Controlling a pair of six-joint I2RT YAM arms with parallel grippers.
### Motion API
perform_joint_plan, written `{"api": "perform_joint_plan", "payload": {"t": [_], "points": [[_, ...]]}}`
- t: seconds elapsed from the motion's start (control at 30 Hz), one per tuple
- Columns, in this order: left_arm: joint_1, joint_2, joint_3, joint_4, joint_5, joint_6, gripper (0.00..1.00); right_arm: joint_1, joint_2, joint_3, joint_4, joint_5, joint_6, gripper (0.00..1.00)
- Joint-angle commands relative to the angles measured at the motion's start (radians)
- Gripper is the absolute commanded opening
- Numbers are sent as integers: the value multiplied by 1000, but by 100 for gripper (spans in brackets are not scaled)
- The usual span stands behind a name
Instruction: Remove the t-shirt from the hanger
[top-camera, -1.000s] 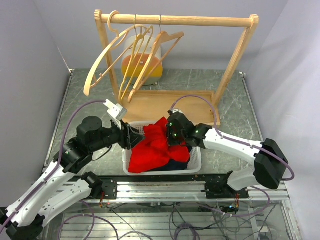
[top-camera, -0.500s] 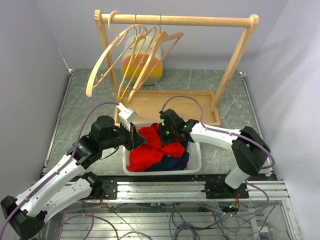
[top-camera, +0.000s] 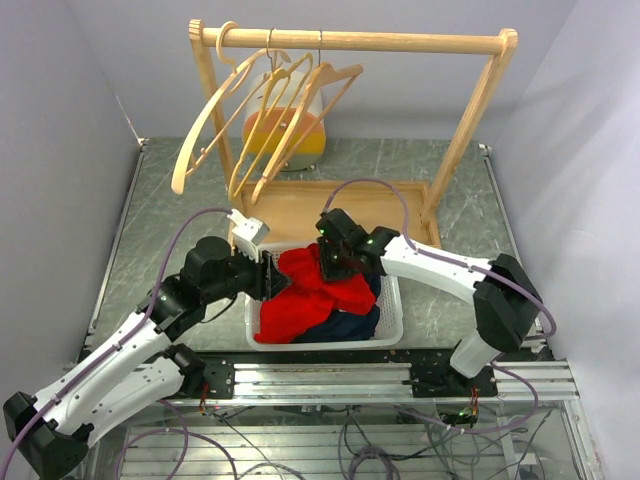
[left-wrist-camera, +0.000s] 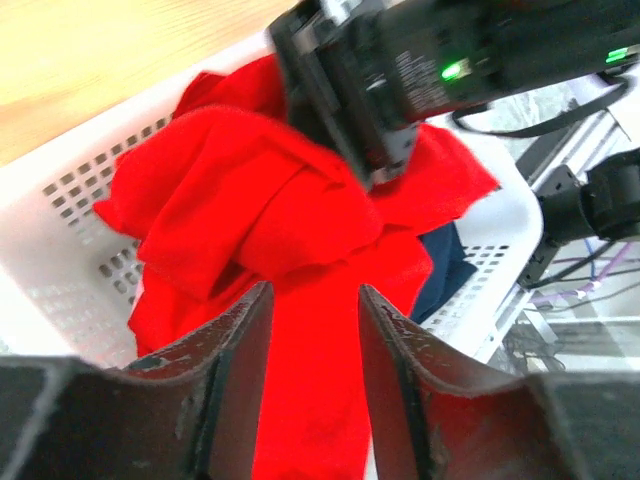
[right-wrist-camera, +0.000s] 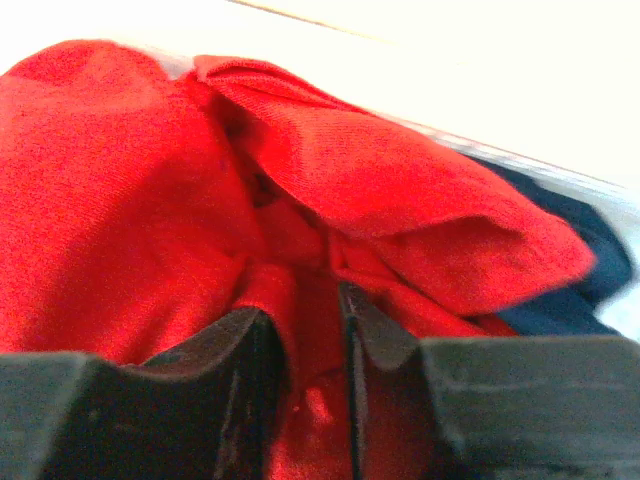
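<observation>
My left tool (top-camera: 268, 279) sits left of centre at the rim of the white basket (top-camera: 392, 328). Its jaws stand open and grip nothing, with red cloth showing through the gap. The red t-shirt (top-camera: 305, 298) lies bunched in the basket over a navy garment (top-camera: 352, 325), off the bare hangers (top-camera: 180, 168) at upper left. My right tool (top-camera: 336, 264) pushes into it from the right, jaws narrowly apart with a red fold between them; I cannot tell whether it grips.

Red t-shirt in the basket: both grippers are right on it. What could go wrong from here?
1. Red cloth shows in the narrow gap of the right gripper; if it catches, pulling away could drag the red t-shirt out of the white basket.
2. The left gripper hangs open close over the same folds and could snag them.
</observation>
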Motion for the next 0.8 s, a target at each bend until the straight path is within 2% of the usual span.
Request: {"api": "perform_joint_plan", "payload": {"t": [0.0, 0.13, 0.5, 0.6, 0.77], "points": [[-2, -28, -38, 27, -133, 4, 52, -3, -75, 82, -226, 195, -30, 30], [-1, -54, -81, 55, -190, -32, 58, -4, -136, 147, -286, 238, -32, 38], [-1, -137, -176, 98, -359, -126, 57, -29, -333, 178, -362, 344, -7, 45], [0, -176, -189, 77, -431, -157, 57, -170, -425, 128, -347, 307, -7, 45], [5, -242, -221, 51, -547, -211, 59, -525, -535, 39, -307, 156, -121, 46]]}}
